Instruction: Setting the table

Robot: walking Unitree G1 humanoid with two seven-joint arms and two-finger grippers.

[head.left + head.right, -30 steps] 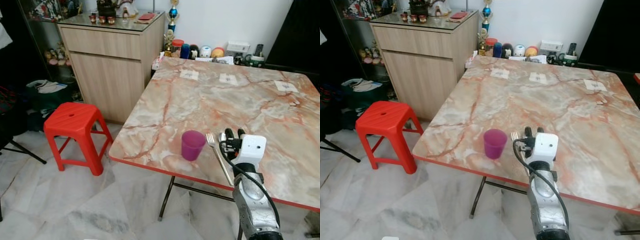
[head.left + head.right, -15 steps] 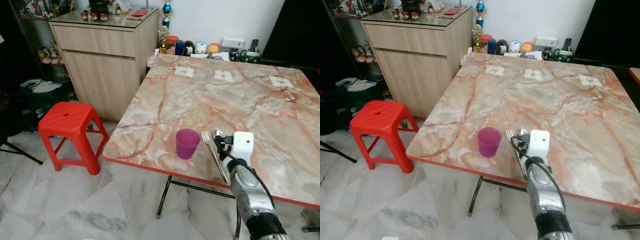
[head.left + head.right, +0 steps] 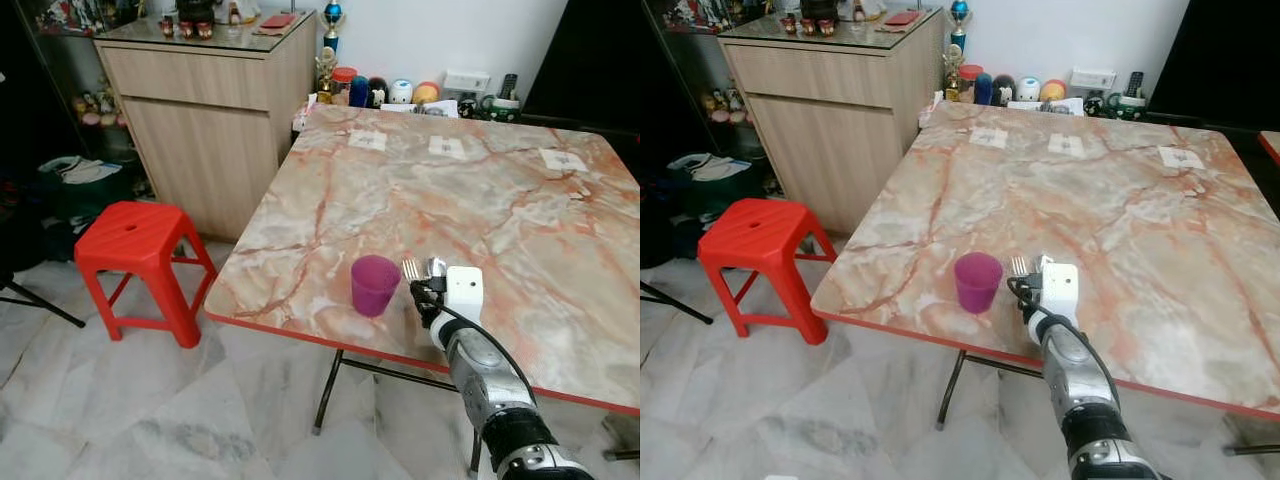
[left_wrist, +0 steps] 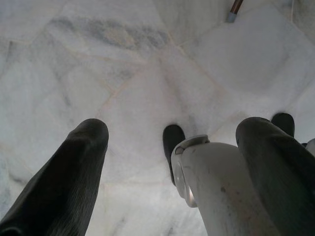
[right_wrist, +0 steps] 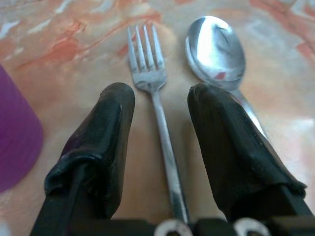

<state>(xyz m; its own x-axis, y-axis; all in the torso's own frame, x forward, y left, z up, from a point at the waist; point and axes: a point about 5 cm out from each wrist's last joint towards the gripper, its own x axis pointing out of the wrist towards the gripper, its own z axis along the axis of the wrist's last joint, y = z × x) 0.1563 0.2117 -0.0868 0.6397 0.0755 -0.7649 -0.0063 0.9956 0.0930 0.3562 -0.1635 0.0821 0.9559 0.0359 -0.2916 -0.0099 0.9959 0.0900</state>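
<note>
Purple plastic marks the landmark here: a small cup stands upright on the marbled pink-and-cream desk, close to the red-trimmed near edge. Just to the right of the cup lie a metal fork and a spoon, side by side on the desk top, their heads pointing away from the near edge, the fork the nearer of the two to the cup.

The right gripper reaches in over the near edge, right of the cup. Its jaws are open, one black finger on each side of the fork's handle; the fork rests flat between them, and the spoon's bowl lies just beyond the other finger. The head views show the white wrist housing and the silver right arm rising from below the desk edge toward that spot.

The left gripper hangs low beside the robot, well away from the cup, over the pale marble floor. Its jaws are spread apart with nothing between them.

Left of the cup, off the desk, a red plastic stool stands on the floor. Beyond the stool is a wooden cabinet. Far behind the cup, a row of small jars and ornaments lines the wall.
</note>
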